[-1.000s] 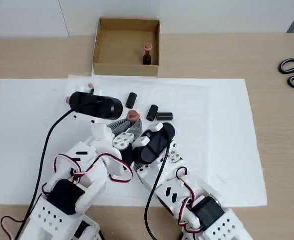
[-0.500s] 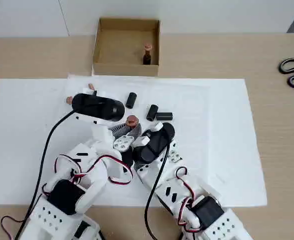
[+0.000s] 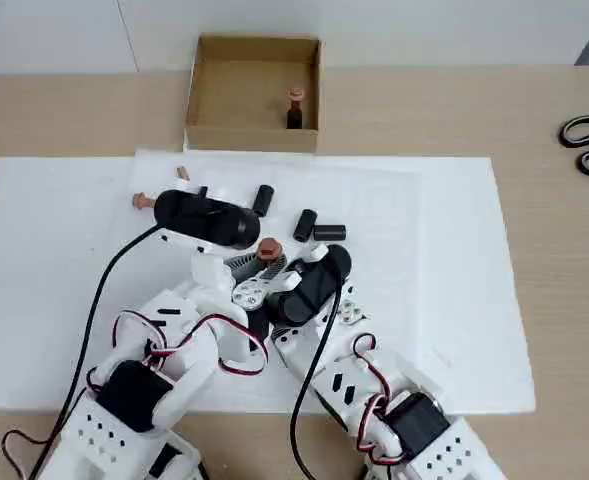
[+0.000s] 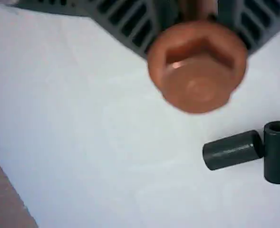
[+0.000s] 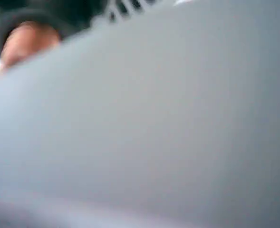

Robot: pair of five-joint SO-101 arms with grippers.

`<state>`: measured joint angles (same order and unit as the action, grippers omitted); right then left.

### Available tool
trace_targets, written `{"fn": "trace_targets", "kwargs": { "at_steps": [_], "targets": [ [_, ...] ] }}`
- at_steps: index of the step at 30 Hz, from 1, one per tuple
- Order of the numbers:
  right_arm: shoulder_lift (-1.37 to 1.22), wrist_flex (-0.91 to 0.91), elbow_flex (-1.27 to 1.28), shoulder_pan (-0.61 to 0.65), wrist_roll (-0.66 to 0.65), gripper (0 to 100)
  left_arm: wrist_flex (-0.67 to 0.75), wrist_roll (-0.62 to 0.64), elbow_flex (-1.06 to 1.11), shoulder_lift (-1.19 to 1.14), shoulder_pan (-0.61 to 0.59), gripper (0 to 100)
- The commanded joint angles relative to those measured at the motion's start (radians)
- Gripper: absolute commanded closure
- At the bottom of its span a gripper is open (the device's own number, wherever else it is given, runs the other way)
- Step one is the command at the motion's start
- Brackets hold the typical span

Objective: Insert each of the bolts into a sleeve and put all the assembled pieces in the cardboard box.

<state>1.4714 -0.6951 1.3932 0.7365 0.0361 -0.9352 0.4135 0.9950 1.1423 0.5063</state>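
Bolt (image 4: 197, 71) within left end effector (image 3: 257, 265)

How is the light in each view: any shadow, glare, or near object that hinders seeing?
High view: even light, soft shadows under the arms on the white sheet, no glare. Left wrist view: a small bright spot on the bolt head; the two sleeves cast faint shadows. Right wrist view: a pale grey surface stands close before the lens.

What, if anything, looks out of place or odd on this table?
Only the scissors stand out: they lie on the bare table at the far right, off the white sheet. Nothing looks spilled or damaged.
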Motion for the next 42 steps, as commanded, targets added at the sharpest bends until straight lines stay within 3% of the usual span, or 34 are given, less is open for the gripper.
{"fn": "trace_targets", "kwargs": {
  "at_steps": [1,24,32,42],
  "targets": [
    [0.016,0.027,-0.023,-0.010,0.006,99.5,-0.017,-0.015,0.012,0.002,0.005,100],
    [0.016,0.027,-0.020,-0.010,0.006,99.5,-0.124,-0.060,0.004,0.003,0.031,99],
    [0.016,0.027,-0.020,-0.010,0.006,99.5,-0.192,-0.055,-0.044,0.003,0.025,79],
    [0.016,0.025,-0.020,-0.012,0.005,99.5,-0.247,-0.055,-0.082,0.003,-0.005,77]
  ]
}}
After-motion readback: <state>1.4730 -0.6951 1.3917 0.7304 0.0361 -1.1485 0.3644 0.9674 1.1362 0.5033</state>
